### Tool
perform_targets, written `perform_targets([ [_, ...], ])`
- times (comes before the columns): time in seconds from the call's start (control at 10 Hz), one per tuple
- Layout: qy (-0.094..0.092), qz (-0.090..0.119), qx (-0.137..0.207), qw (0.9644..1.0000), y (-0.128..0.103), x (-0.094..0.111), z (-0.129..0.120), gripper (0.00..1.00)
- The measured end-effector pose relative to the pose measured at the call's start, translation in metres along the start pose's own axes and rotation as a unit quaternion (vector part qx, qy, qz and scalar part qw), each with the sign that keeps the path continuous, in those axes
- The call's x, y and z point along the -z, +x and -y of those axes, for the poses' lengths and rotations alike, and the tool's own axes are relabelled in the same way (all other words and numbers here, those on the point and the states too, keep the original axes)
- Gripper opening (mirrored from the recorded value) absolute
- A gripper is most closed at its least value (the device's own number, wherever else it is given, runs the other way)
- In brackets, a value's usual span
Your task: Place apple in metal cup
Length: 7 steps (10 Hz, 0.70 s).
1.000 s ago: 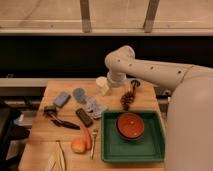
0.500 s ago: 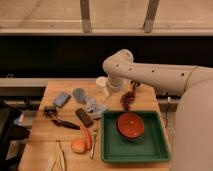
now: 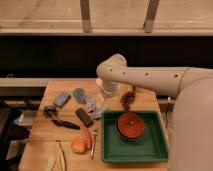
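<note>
The gripper (image 3: 102,99) hangs well above the middle of the wooden table (image 3: 39,142), at the end of the white arm (image 3: 150,80) that reaches in from the right and bends down; it is clear of a crumpled pale-blue thing (image 3: 94,106), but I cannot tell whether it is clenched or released; it carries no apple. The apple (image 3: 78,145) rests on the bare wood well apart from the gripper, nearer the camera and a little to its left, just beside the carrot (image 3: 87,135). The metal cup (image 3: 79,94) stands just left of the gripper; its round rim shows, so it seems to sit mouth up, as it must to take fruit dropped from above. The apple is round, with no long axis worth naming; where its stem points is too small to tell. The carrot's length runs from the near edge up toward the gripper, likely crowding a grasp on that side. Right of the gripper lies a dark bunch of grapes (image 3: 128,98); nearer and to the right, a green tray (image 3: 112,150) holds a red bowl (image 3: 131,125). The pick-up seems not yet done.
</note>
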Motion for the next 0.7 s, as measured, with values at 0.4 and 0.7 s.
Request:
perform_targets([
  [0.4,-0.039,-0.016,0.068,0.9968,0.033,-0.020,-0.076,0.80],
  [0.7,-0.057,-0.013,0.121,0.9909,0.038,-0.021,-0.123,0.80],
])
